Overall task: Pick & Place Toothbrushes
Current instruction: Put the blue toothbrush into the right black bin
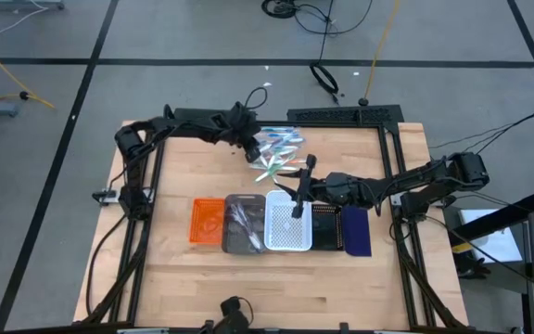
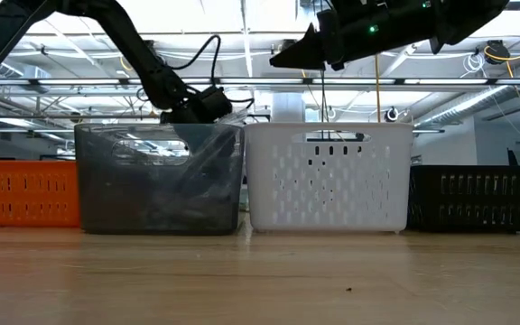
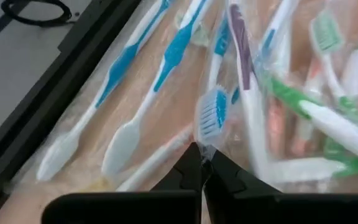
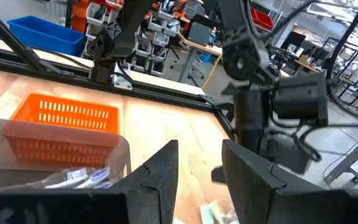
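Note:
A heap of toothbrushes (image 1: 276, 148) in clear wrappers lies on the table's far middle; the left wrist view shows them white, blue and green (image 3: 166, 56). My left gripper (image 1: 251, 148) is down at the heap's left side, shut (image 3: 202, 168) just below a blue-bristled brush head (image 3: 214, 115). My right gripper (image 1: 298, 202) hangs open (image 4: 201, 180) and empty above the white tray (image 1: 287, 243). The grey tray (image 1: 234, 243) holds some wrapped toothbrushes (image 4: 73, 177). My left gripper pinches, between its two fingertips, the clear wrapper's end (image 3: 205, 152) beside the blue-bristled head of one toothbrush. The fingers slant down at it from the table's left. The brush lies on the heap and the table.
Five trays stand in a row at mid-table: orange (image 1: 207, 221), grey, white, black (image 1: 325, 239) and navy (image 1: 357, 232). A black frame rail (image 1: 346, 113) runs along the far edge just behind the heap. Bare wood lies near the front edge (image 1: 267, 288).

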